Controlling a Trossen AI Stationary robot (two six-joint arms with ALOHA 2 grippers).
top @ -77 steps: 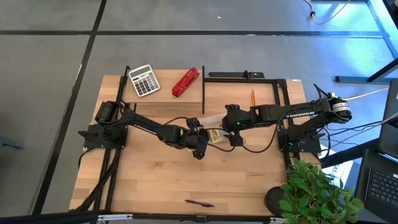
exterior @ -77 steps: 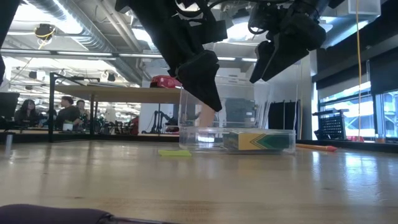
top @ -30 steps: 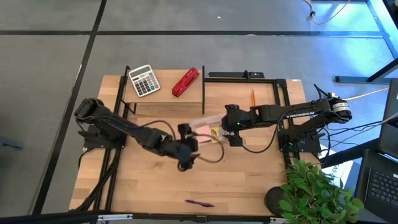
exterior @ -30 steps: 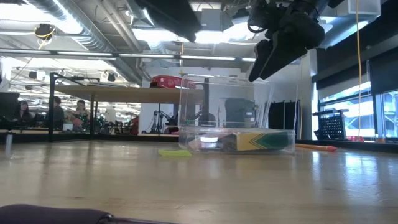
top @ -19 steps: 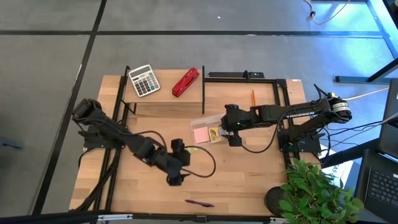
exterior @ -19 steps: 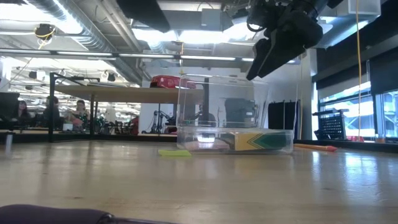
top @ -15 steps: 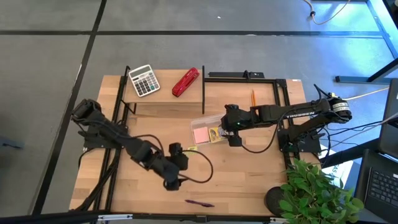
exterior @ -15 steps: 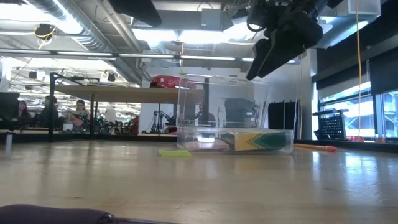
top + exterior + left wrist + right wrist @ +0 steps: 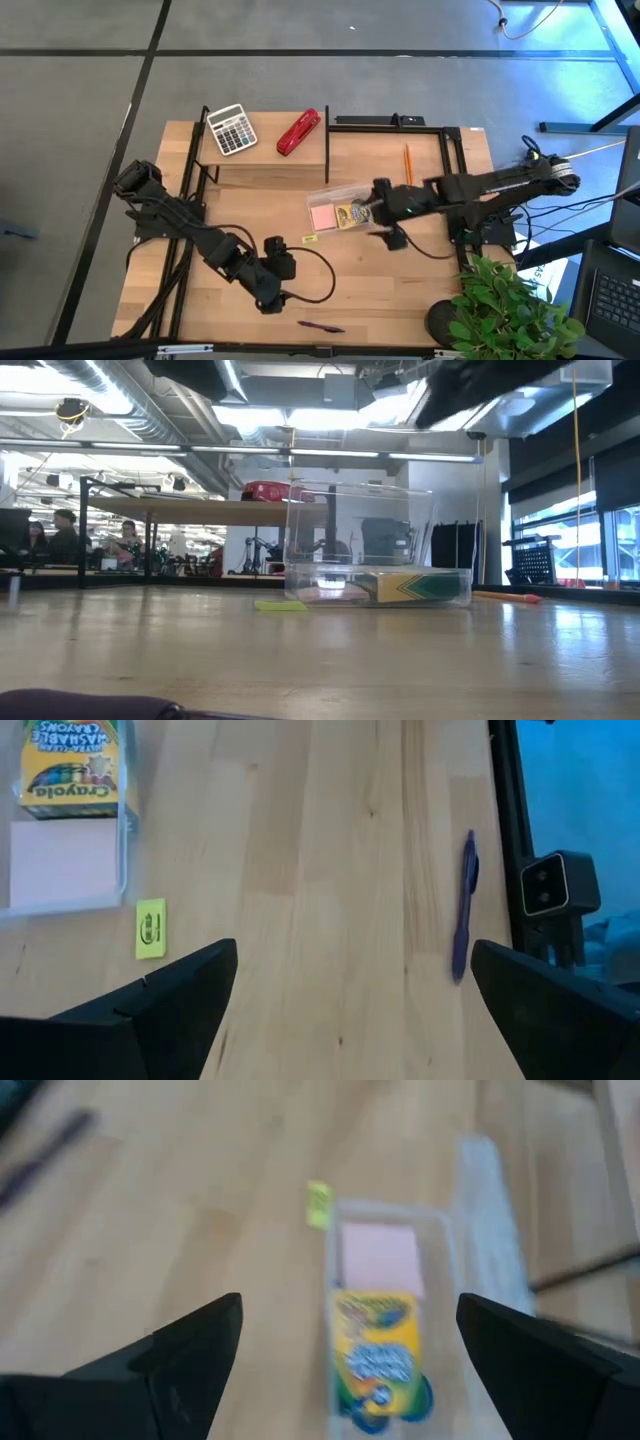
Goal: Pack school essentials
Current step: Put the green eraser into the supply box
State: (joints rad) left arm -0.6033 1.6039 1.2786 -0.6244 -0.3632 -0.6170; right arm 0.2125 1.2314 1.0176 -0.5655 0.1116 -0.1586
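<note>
High view: on the wooden table (image 9: 400, 280) a clear box (image 9: 338, 208) sits near the middle. Inside it lie a pink pad (image 9: 323, 216) on the left and a crayon box (image 9: 350, 213) on the right, side by side. A small yellow block (image 9: 309, 239) lies on the table just in front of the box, apart from it. The pen (image 9: 320, 326) lies near the front edge. The pencil (image 9: 407, 158) lies far back on the right. A calculator (image 9: 232, 129) and a red stapler (image 9: 298, 132) rest on the raised shelf at the far left. The left gripper (image 9: 272, 297) hangs over the near part of the table, between the block and the pen. The right gripper (image 9: 393, 236) is above the right end of the box. A plant (image 9: 510, 310) stands at the near right corner.

Low view: the box (image 9: 360, 545) stands on the table with the crayon box (image 9: 420, 587) lying flat inside; the block (image 9: 281, 605) lies left of it and the pencil (image 9: 508, 598) to the right. People sit far off in the room behind.

Left wrist view: both fingers (image 9: 150, 1010) are spread wide, holding nothing; beyond them lie the pen (image 9: 463, 905), the block (image 9: 150, 928), the pad (image 9: 60, 865) and the crayon box (image 9: 72, 768).

Right wrist view: the fingers (image 9: 170, 1365) are spread apart and empty, with the crayon box (image 9: 375, 1350), pad (image 9: 378, 1257) and block (image 9: 318, 1205) beyond.
</note>
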